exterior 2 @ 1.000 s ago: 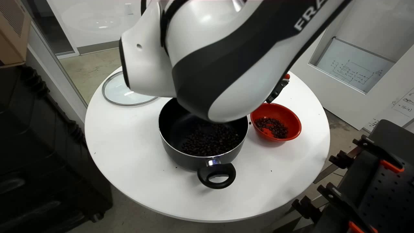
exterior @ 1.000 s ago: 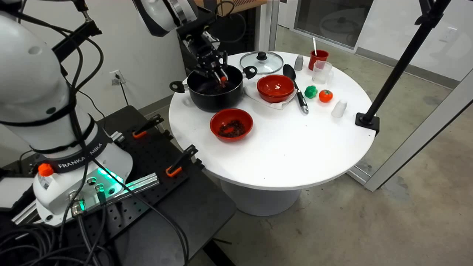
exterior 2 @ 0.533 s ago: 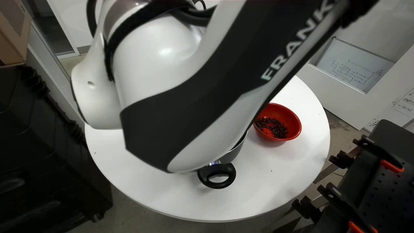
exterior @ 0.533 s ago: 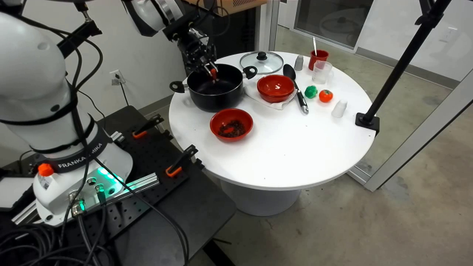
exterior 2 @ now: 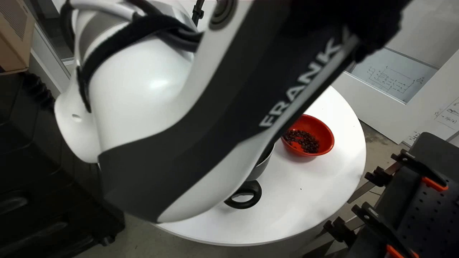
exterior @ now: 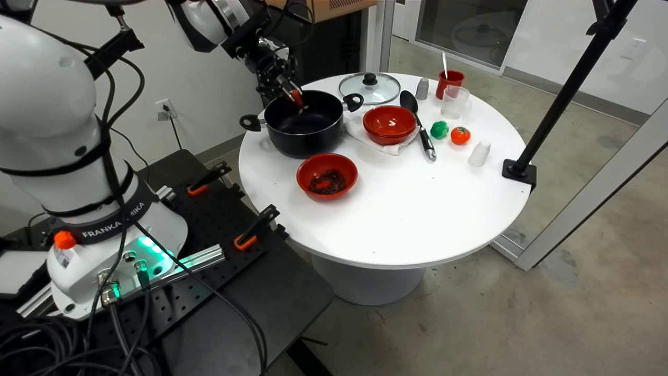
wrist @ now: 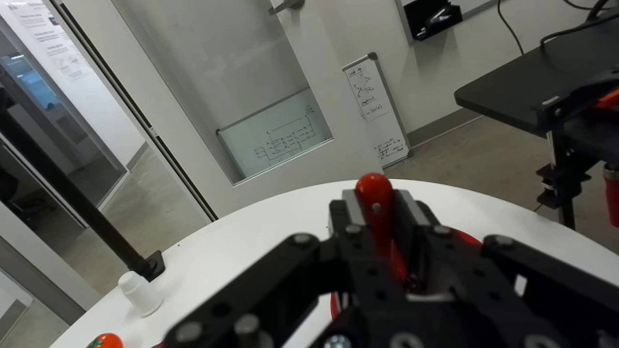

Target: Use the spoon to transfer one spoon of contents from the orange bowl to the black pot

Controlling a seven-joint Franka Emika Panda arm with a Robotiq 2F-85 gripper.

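Holding one red-handled spoon (wrist: 379,220), clamped between my fingers (wrist: 354,208), over the black pot (exterior: 308,143): scooping, I judge, done; tipping-out, complete or pending, I cannot tell; dark beans (exterior 2: 304,141) lying in the orange bowl (exterior: 310,169) just beside the pot.

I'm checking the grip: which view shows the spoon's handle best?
The wrist view: the spoon's handle appears large, between the fingers. In an exterior view it's small, seen against the black pot; in an exterior view largely blocked by the arm, it cannot be seen.

White table (exterior: 404,211), black pot (exterior: 307,145), orange bowl (exterior: 322,163)
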